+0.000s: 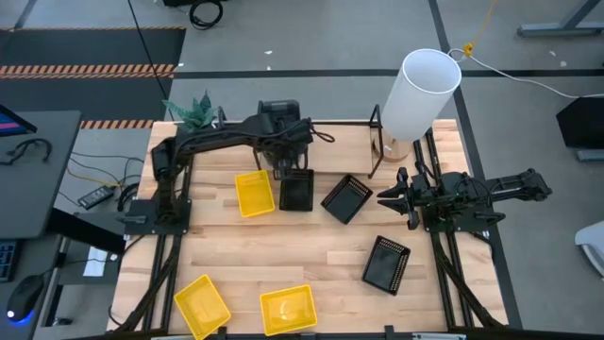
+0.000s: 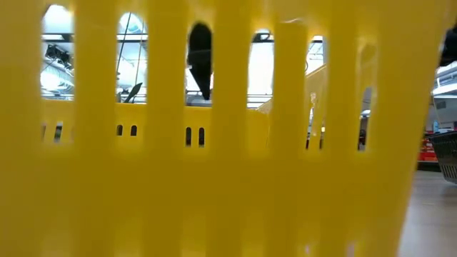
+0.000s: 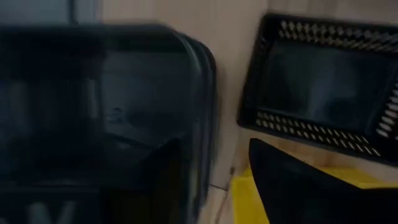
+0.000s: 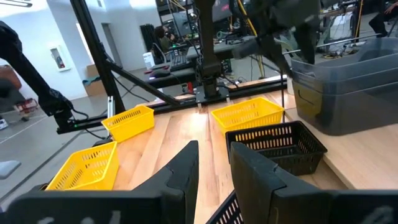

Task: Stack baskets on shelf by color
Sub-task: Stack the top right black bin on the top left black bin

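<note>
wooden table (image 1: 283,260), yellow baskets (image 1: 288,310), black baskets (image 1: 386,264)

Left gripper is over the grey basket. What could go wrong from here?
The left gripper works in a tight spot: the grey basket has a yellow basket and a black basket close beside it, so moving it could knock either. The front yellow basket blocks the low view, so height is hard to check. The right gripper waits aside.

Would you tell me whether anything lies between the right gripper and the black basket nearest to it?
Nothing visible does: the open right gripper points toward the black basket just ahead, with only bare table between them.
</note>
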Robot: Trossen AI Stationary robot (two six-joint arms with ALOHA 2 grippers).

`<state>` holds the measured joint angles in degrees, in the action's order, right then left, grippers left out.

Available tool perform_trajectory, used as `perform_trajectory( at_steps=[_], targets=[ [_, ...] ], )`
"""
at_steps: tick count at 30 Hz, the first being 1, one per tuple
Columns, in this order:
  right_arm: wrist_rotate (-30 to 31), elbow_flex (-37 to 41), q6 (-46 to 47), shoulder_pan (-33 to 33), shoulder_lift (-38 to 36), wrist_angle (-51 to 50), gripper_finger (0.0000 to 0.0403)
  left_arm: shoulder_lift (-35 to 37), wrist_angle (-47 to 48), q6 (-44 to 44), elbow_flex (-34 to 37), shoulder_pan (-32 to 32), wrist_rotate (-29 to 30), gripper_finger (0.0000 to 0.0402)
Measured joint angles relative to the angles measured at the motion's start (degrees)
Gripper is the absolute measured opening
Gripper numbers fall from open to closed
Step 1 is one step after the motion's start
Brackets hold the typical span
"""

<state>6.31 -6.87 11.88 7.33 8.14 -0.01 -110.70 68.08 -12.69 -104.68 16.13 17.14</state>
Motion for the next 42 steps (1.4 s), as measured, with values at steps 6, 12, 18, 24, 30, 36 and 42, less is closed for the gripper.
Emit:
perform_trajectory(
  at_steps=[6, 12, 18, 24, 30, 36, 42],
  targets=[
    [0.0, 0.0, 0.0, 0.0, 0.0, 0.3, 0.0098, 2.6, -6.2, -1.5, 0.0, -4.2, 3.0, 0.0196],
    [0.0, 0.0, 0.0, 0.0, 0.0, 0.4, 0.0098, 2.7, -16.6, -1.9, 0.0, -8.0, -8.0, 0.0182],
    [0.0, 0.0, 0.0, 0.0, 0.0, 0.5, 0.0098, -0.6, -24.9, 1.4, 0.1, -10.9, -18.1, 0.0172],
    [-0.1, -0.1, 0.0, 0.0, 0.2, 0.8, 0.0098, -7.2, -27.3, 1.3, 0.2, -15.9, -20.3, 0.0172],
    [0.0, -0.1, 0.0, 0.0, 0.3, 0.9, 0.0098, -12.4, -32.3, 1.0, 0.1, -19.6, -18.1, 0.0172],
    [0.0, -0.1, 0.0, 0.0, 0.3, 1.1, 0.0098, -16.2, -33.9, -1.9, 0.1, -19.8, -11.6, 0.0172],
    [0.0, -0.1, 0.0, 0.0, 0.3, 1.3, 0.0098, -16.7, -35.4, -8.5, 0.1, -20.0, -6.1, 0.0172]
  ],
)
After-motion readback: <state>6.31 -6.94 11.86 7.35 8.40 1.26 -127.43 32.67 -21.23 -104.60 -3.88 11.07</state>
